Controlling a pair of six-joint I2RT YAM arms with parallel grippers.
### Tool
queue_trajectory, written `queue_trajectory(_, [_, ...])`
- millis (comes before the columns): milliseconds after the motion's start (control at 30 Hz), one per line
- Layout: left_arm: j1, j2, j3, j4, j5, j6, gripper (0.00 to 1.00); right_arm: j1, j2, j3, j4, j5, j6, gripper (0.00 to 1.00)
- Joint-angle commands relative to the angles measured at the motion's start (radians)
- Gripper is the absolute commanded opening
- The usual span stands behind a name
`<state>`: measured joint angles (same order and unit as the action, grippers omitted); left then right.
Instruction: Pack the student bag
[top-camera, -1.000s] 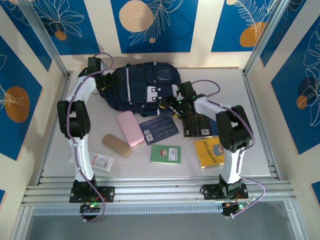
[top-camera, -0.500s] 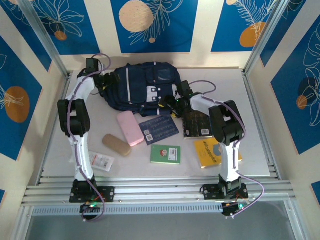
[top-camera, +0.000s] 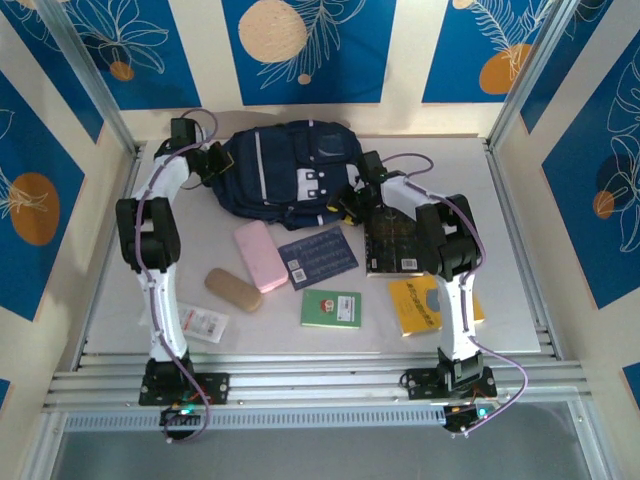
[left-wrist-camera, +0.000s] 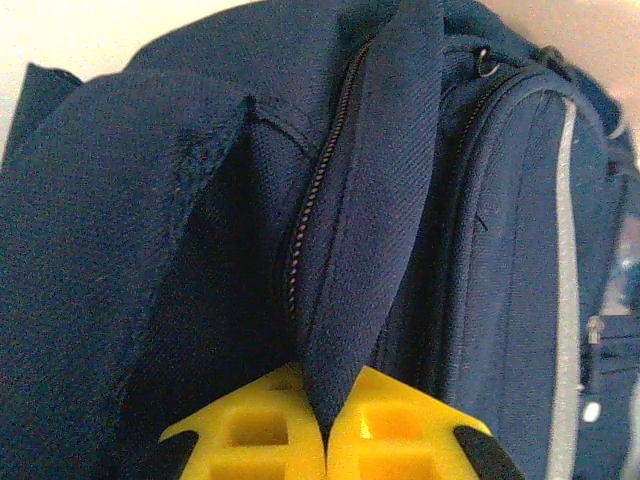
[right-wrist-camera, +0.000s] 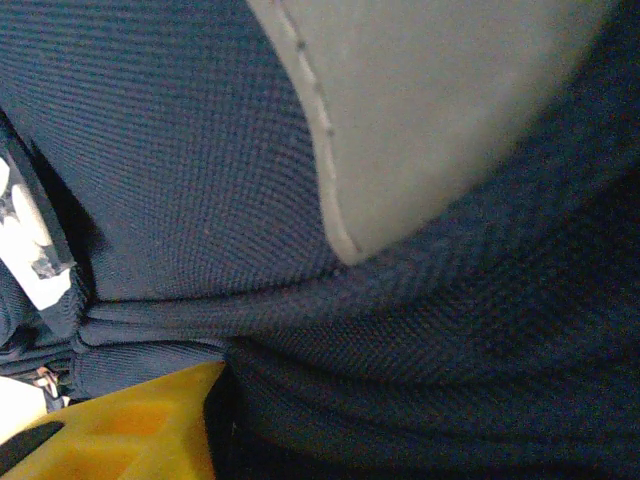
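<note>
Near you on the worktop (top-camera: 520, 250): green book (top-camera: 331, 308), pink case (top-camera: 260, 256). Beyond: left gripper (left-wrist-camera: 325, 440), jaws pinching a flap of the student bag (top-camera: 285, 170); right gripper (top-camera: 350, 195) against its fabric, jaws half open, whether closing you cannot tell. Bag lies farthest back.

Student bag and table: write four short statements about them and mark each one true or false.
1. The left hand is shut on a fold of the student bag. True.
2. The pink case lies inside the bag. False: it lies on the table, in front of the bag.
3. The green book lies flat on the table. True.
4. The yellow book lies at the table's left edge. False: it lies on the right side.
</note>
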<state>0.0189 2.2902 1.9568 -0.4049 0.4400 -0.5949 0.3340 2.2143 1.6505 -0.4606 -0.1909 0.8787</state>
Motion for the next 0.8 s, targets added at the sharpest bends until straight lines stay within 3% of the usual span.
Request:
queue_trajectory(0, [-0.022,-0.152,-0.04,0.133,0.148,-0.201,0.0,-0.029,0.035,0.077,0.035,-0.023,-0.049,0.48])
queue_trajectory(300, [-0.064,-0.392,-0.205,0.308,0.147,-0.524,0.0,-0.101,0.05,0.324,-0.092,-0.101,-0.093,0.46])
queue_trajectory(500, [-0.133,-0.558,-0.423,0.495,0.106,-0.759,0.0,-0.123,0.053,0.416,-0.173,-0.126,-0.118,0.6])
queue_trajectory(600, [-0.183,-0.633,-0.513,0.535,0.081,-0.808,0.0,-0.136,0.04,0.41,-0.175,-0.133,-0.12,0.63])
queue_trajectory(767, [-0.27,-0.744,-0.619,0.513,0.054,-0.776,0.0,-0.152,0.048,0.461,-0.23,-0.129,-0.167,0.69])
